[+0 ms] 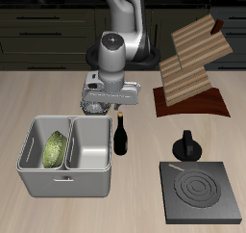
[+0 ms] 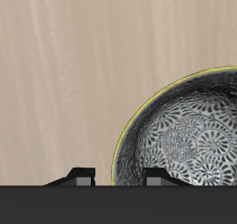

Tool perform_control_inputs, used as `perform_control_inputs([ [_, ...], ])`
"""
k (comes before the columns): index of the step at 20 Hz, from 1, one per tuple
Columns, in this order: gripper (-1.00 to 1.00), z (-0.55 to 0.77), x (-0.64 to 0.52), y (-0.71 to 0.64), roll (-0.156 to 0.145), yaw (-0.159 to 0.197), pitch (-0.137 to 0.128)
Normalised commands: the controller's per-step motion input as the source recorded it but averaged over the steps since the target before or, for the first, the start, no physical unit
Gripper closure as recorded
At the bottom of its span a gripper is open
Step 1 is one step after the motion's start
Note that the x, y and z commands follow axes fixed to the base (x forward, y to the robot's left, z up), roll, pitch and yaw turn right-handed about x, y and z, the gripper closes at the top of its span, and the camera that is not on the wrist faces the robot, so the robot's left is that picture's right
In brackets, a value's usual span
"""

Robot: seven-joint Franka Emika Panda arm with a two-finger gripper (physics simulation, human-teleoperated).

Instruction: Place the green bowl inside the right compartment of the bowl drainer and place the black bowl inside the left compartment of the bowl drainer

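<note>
The black bowl (image 2: 190, 135) (cut off at the frame edge) sits under jaws whose grip I cannot tell.

The large light-grey metal two-well bowl drainer (image 1: 67, 169) is seen near the table's front edge. The small olive-green bowl (image 1: 55, 149) is tilted in one well. The arm's gripper (image 1: 96, 106) is positioned just behind the drainer, beside a dark bottle (image 1: 122, 134).

Your green bowl (image 1: 55, 148) is sitting tilted on its side in one well of the bowl drainer (image 1: 67, 183). Your black bowl (image 2: 190, 130), speckled grey inside, appears to be resting upright on the tabletop, mostly visible in the exterior view.
</note>
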Motion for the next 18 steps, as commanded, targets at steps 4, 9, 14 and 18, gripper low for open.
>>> perform_control_inputs([
  [4,1.0,0.19,-0.1,0.0,0.019,0.013,-0.032],
  [9,1.0,0.23,-0.11,0.02,0.018,0.018,-0.029],
  [14,1.0,0.35,-0.15,-0.01,0.015,0.02,-0.045],
  [18,1.0,0.5,-0.17,-0.05,-0.006,0.034,-0.065],
])
